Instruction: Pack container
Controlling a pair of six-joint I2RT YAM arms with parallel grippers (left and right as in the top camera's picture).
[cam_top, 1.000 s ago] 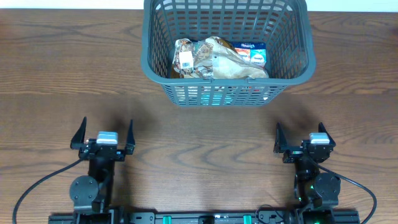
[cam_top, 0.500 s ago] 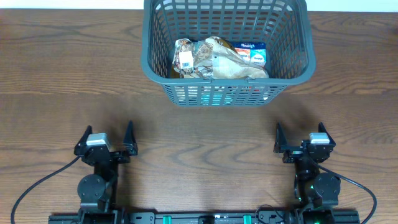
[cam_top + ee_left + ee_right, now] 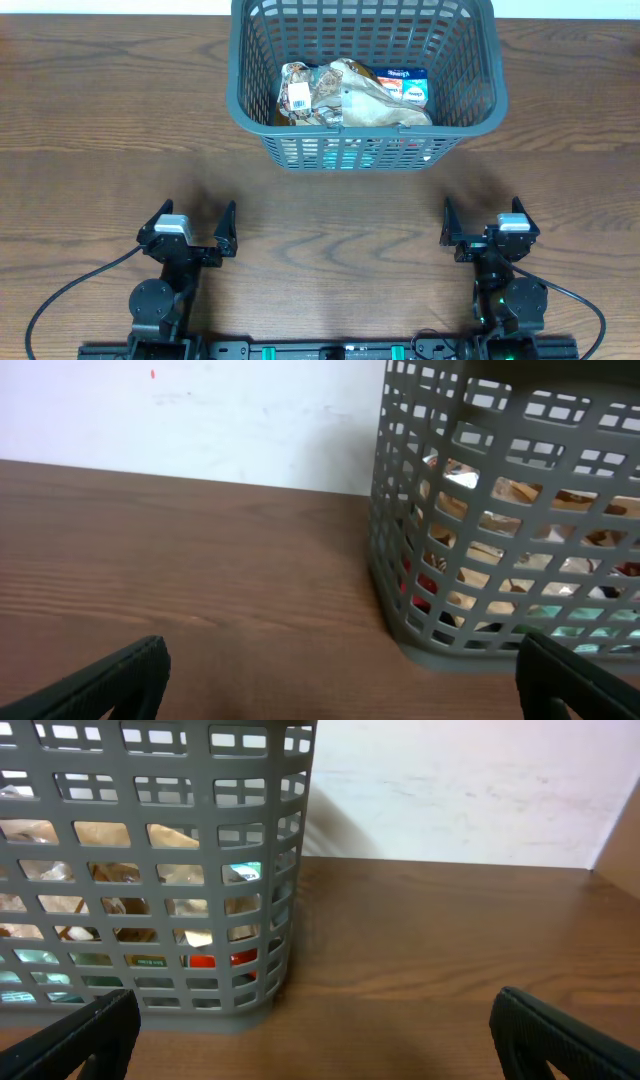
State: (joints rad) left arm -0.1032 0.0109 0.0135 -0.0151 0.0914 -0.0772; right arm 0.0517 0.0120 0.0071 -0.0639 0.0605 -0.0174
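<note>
At the near edge of the wooden surface (image 3: pixel 320 235) the left hand (image 3: pixel 192 220) and the right hand (image 3: pixel 482 215) sit well apart, each with its jaws spread wide and empty. The left hand is turned a little toward the middle; the right points straight ahead. Farther out, the basket (image 3: pixel 350 150) stands upright at the far middle of the surface, well apart from both hands. It lies ahead and to the right of the left hand, and ahead and to the left of the right hand. Inside it lie crumpled packets (image 3: pixel 350 95), mostly brown, with a blue-and-white one (image 3: pixel 405 86) at the right. Beyond the basket is a white wall (image 3: pixel 200 410).
</note>
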